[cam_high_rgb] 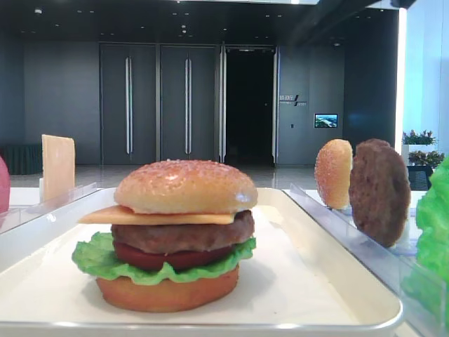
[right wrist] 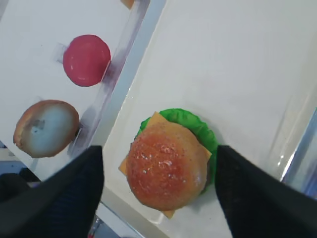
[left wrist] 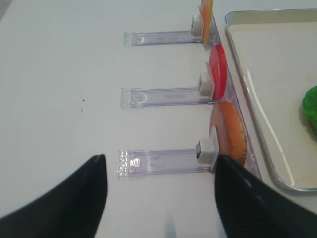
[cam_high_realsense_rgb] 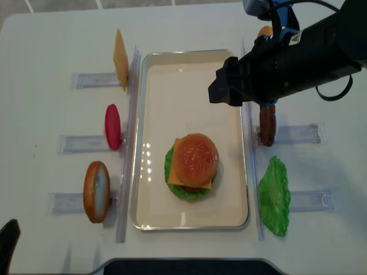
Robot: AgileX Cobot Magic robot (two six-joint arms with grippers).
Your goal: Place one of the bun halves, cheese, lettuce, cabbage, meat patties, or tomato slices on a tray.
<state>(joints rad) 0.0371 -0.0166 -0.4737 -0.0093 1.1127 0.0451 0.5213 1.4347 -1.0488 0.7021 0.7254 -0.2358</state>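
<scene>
Bun top (cam_high_rgb: 186, 185), domed and sesame-speckled, crowns a finished stack on the tray (cam_high_rgb: 330, 281) in the low exterior view. Under it sit a cheese slice (cam_high_rgb: 151, 216), a meat patty (cam_high_rgb: 182, 235), a tomato slice (cam_high_rgb: 165, 260), lettuce (cam_high_rgb: 105, 258) and the flat bun bottom (cam_high_rgb: 167, 291). Toward 3 o'clock a spare bun (cam_high_rgb: 333, 173) and spare patty (cam_high_rgb: 379, 191) stand on edge in a clear rack (cam_high_rgb: 365, 246).

From the right wrist camera, the right gripper (right wrist: 159, 186) hangs over the tray beyond the stack with its two dark fingers (right wrist: 74, 193) spread wide, one at 9 o'clock and one at 3 o'clock of the bun top, touching nothing as far as can be seen.

The left wrist camera shows the left gripper (left wrist: 161, 193) over bare table, its fingers likewise spread and holding nothing. The racks run toward 12 o'clock, with a bun half (left wrist: 230, 134) nearest.

In the overhead view the right arm (cam_high_realsense_rgb: 287, 57) hangs over the tray's 1 o'clock corner, and the burger sits toward 6 o'clock of the tray, so the task looks essentially done.

The likely risk is a finger clipping the dome if the gripper drops or swings sideways, which would slide the top off the smooth cheese or topple the stack. A low sweep toward 3 o'clock could also knock over the upright spares.
</scene>
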